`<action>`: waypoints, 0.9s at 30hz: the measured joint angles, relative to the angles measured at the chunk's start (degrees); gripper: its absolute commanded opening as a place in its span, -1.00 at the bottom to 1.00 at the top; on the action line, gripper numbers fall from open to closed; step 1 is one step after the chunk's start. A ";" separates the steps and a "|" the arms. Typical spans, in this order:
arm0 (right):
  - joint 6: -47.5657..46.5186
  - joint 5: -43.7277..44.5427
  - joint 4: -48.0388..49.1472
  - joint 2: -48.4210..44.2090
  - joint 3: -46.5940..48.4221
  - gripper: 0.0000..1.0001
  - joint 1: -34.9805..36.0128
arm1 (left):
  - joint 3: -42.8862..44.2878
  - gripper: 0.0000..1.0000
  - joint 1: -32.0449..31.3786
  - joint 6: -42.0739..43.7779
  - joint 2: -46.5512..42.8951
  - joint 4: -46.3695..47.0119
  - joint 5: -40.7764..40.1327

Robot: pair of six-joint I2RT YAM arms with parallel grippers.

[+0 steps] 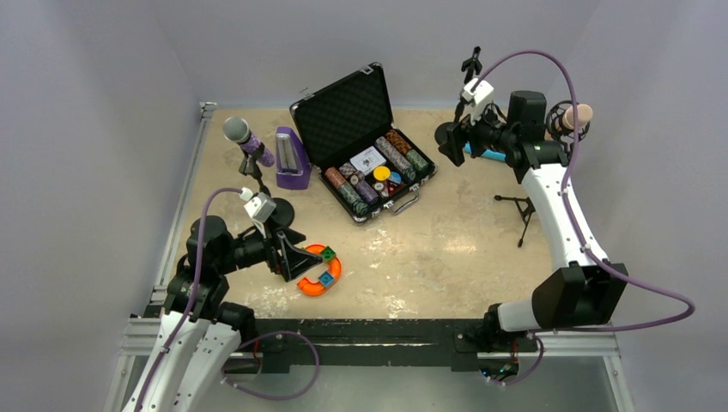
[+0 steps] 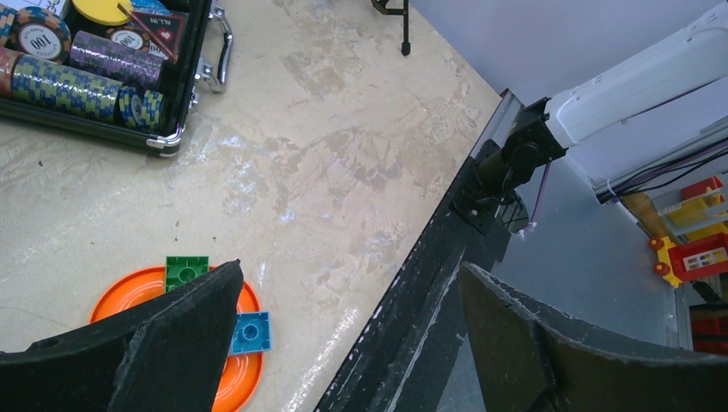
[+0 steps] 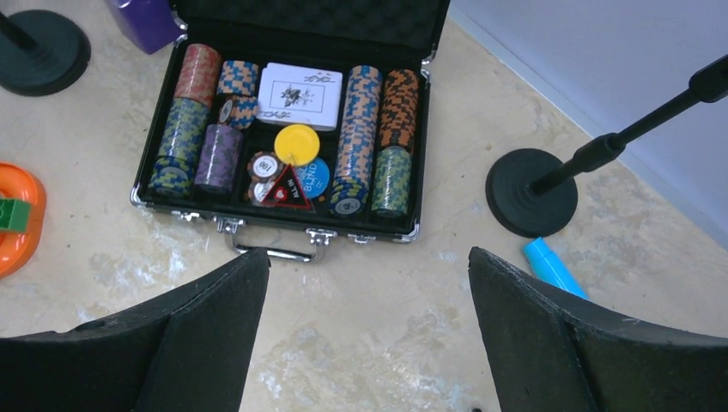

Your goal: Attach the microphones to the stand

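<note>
The glittery purple microphone with a silver mesh head sits tilted in the clip of the left stand. At the far right the pale pink microphone rests in a black holder behind my right arm. The cyan-blue microphone lies flat on the table beside the round base of the back stand, whose clip holds nothing. My right gripper hovers open just left of the cyan microphone. My left gripper is open with nothing in it, over the table's left part by an orange plate.
An open black case of poker chips and cards stands mid-table. A purple metronome-shaped box is beside the left stand. The orange plate carries a green brick and a blue brick. Tripod legs stand at the right.
</note>
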 measured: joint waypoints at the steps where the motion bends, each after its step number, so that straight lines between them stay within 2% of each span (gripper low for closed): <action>1: 0.57 0.28 0.48 0.48 0.44 0.76 0.04 | 0.00 0.99 0.00 0.00 0.00 0.00 0.00; 11: 10.34 7.37 9.33 6.16 4.04 0.76 0.11 | 0.00 0.99 0.00 0.20 0.63 -0.02 -0.33; 20: 23.32 22.69 16.87 18.16 14.05 0.77 0.35 | 0.00 0.99 0.00 0.22 1.31 -0.07 -1.03; 27: 26.88 28.22 19.23 26.75 21.03 0.72 0.31 | 0.00 0.99 0.00 0.24 2.40 -0.07 -1.73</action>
